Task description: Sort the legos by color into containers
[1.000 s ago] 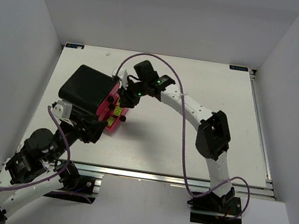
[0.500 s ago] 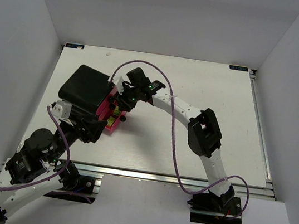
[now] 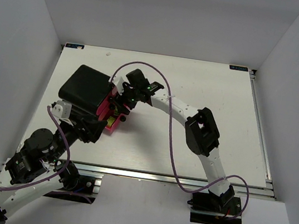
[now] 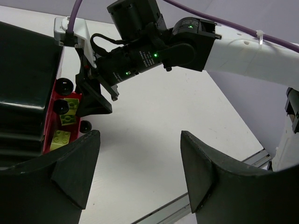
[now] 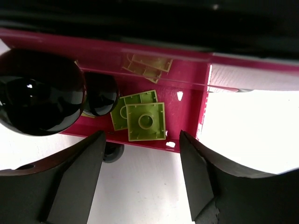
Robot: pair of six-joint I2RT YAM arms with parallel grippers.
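The black cabinet (image 3: 87, 87) stands at the table's left, its magenta drawers (image 3: 107, 107) facing right. The lowest drawer (image 3: 111, 124) is pulled out and holds lime bricks (image 3: 111, 121). My right gripper (image 3: 121, 103) is open and empty, right over the drawer fronts. In the right wrist view its fingers (image 5: 77, 177) straddle the open drawer's front wall (image 5: 187, 107), with several lime bricks (image 5: 146, 121) inside and a black knob (image 5: 39, 98) close at left. My left gripper (image 4: 140, 172) is open and empty, high beside the cabinet's (image 4: 23, 88) near corner. Lime bricks (image 4: 63, 123) show there too.
The white table (image 3: 192, 129) runs to a metal rail (image 3: 184, 180) at the front. White walls enclose three sides. The right arm's purple cable (image 3: 172, 132) arcs over the middle. No red or dark green bricks show.
My right gripper has moved down over the drawer fronts. The left arm has not moved.
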